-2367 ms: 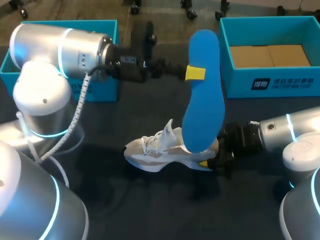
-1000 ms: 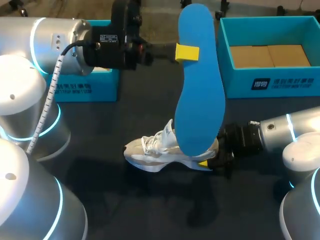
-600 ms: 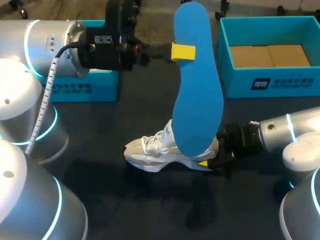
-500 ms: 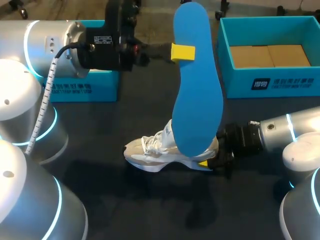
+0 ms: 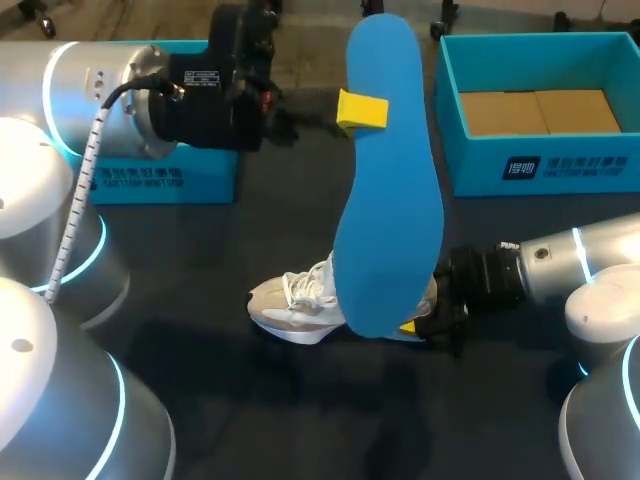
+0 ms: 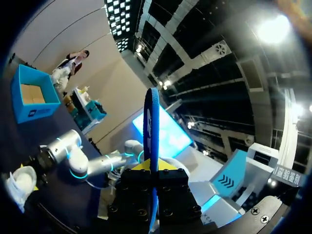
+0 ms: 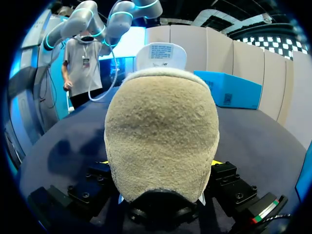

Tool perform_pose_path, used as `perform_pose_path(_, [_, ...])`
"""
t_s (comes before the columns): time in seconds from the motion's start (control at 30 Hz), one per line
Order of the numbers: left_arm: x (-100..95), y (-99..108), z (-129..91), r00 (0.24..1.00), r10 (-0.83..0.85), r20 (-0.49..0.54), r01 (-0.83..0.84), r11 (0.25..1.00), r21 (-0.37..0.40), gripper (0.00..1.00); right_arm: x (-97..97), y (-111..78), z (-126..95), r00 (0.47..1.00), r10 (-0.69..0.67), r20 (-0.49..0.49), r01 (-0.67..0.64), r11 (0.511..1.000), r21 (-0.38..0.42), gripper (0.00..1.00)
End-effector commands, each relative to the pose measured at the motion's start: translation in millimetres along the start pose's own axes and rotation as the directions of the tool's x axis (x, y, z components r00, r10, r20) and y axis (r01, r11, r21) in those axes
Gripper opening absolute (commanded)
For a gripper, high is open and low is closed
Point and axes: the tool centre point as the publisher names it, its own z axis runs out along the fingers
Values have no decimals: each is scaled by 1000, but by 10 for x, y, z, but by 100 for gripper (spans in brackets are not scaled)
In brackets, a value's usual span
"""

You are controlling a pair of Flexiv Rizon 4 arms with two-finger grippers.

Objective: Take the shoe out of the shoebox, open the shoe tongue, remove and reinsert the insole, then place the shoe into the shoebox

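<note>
R gripper clamped the heel of the shoe at mid-table, L gripper pinched the upright insole above it, so reinsertion prob. needed its lower end steered into the opening, in line w/ the sole; shoebox sat beyond.

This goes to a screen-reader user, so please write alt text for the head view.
The left gripper holds a blue insole upright over a white and beige sneaker on the dark table. The right gripper grips the sneaker's heel. A teal left shoebox and an open right shoebox sit at the far side.
</note>
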Motion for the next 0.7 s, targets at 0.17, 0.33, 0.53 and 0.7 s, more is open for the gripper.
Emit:
perform_pose_path(0.17, [113,155,-93,999,-46,-13,46,999,-22,0,1,-5,10,1000,0,1,0,1000,2,0])
perform_pose_path(0.33, [85,244,-119,998,-56,-16,56,998,-16,0,1,-5,10,1000,0,1,0,1000,2,0])
perform_pose_path(0.53, [107,296,-133,997,-66,-26,66,998,-10,0,1,-5,10,1000,0,1,0,1000,2,0])
perform_pose_path(0.7, [129,306,-126,996,-78,-34,78,997,-5,0,1,-5,10,1000,0,1,0,1000,2,0])
